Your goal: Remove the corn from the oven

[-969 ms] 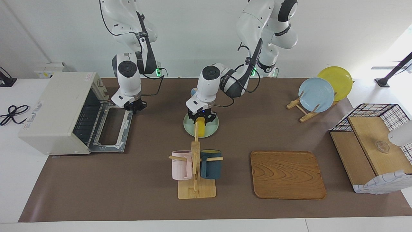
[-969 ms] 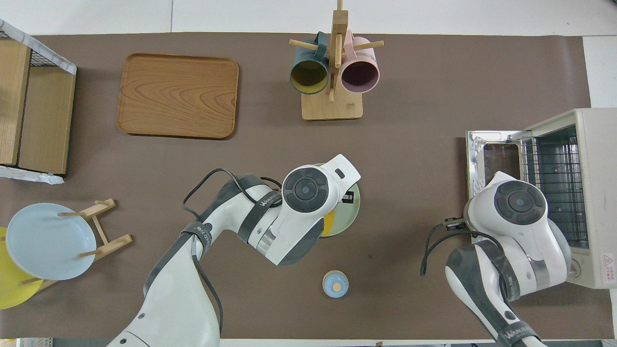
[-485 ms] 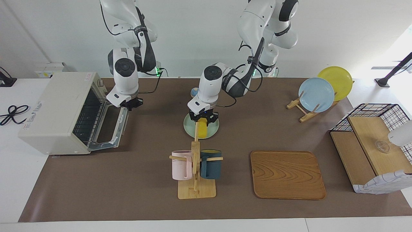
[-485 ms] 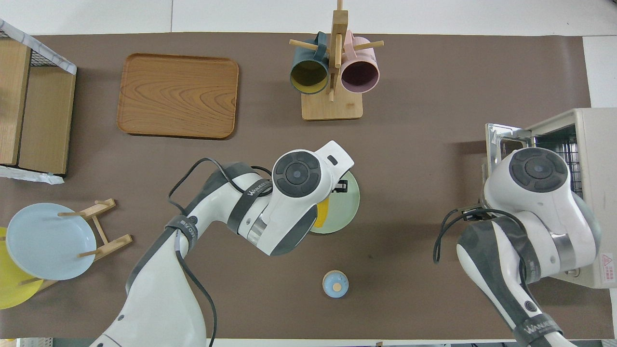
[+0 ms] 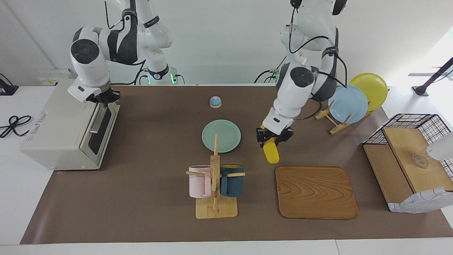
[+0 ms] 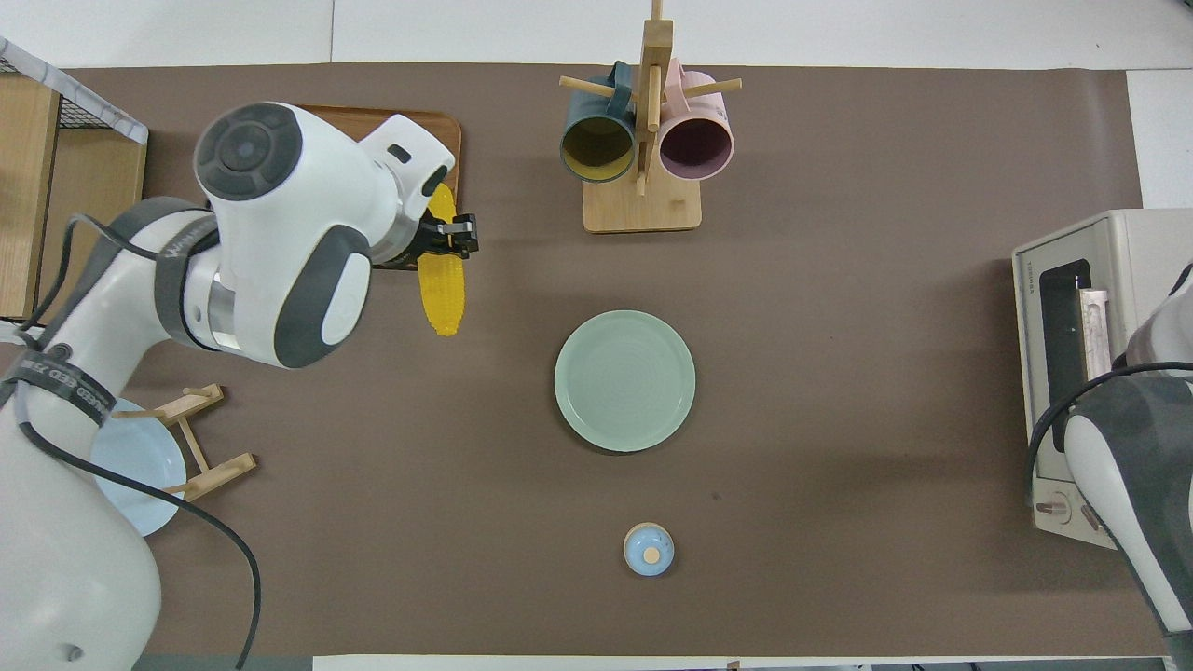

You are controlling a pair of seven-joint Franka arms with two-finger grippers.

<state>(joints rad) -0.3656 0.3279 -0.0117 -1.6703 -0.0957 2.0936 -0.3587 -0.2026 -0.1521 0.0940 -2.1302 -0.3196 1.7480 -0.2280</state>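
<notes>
A: Where is the corn (image 5: 271, 153) now?

B: Out of the oven (image 5: 60, 124), whose door looks shut. The left hand (image 5: 273, 137) is clamped around the cob's middle, so it hangs in the air just short of the wooden tray (image 5: 316, 192) edge that lies nearer the robots (the tray sits toward the left arm's end of the tabletop (image 5: 159, 198)).

A: How does the cob lie?

B: Long axis roughly level, one end pointing toward the tray. Setting it down there would likely mean carrying it on over the tray and laying it flat.

A: And the other arm?

B: The right hand (image 5: 101, 100) sits at the top edge of the oven door, well apart from the corn. Whether it is open cannot be told.
</notes>
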